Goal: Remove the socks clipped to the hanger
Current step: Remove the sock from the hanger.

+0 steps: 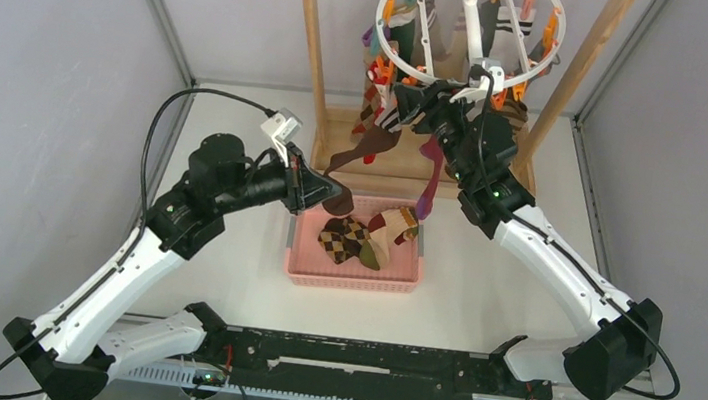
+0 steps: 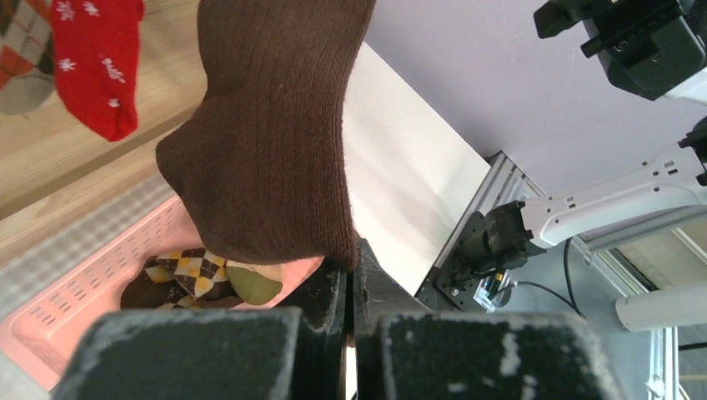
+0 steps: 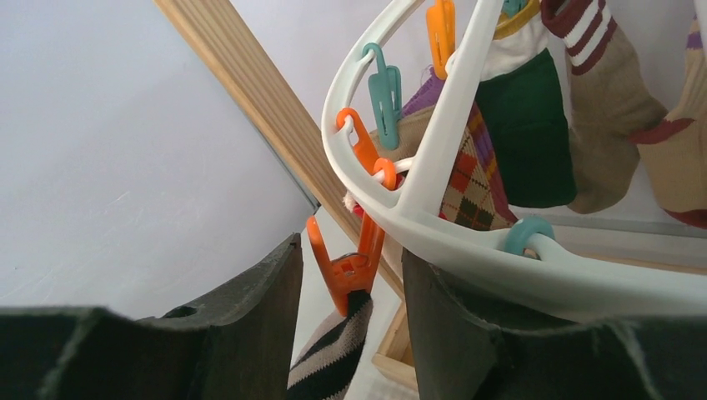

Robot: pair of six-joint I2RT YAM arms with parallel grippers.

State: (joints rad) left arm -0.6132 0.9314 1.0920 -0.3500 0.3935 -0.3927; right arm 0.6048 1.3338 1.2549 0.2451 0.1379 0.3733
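A pink plastic basket is sitting on a white table, a wooden rack standing behind.

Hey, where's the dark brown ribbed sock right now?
Left wrist view, centre: the dark brown ribbed sock is pinched in the left claw over the pink plastic basket, right of a red snowflake sock.

High rear overview; two wrist close-ups

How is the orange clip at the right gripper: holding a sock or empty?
Holding a sock: the orange clip pinches the top of a striped sock, inside the open right gripper.
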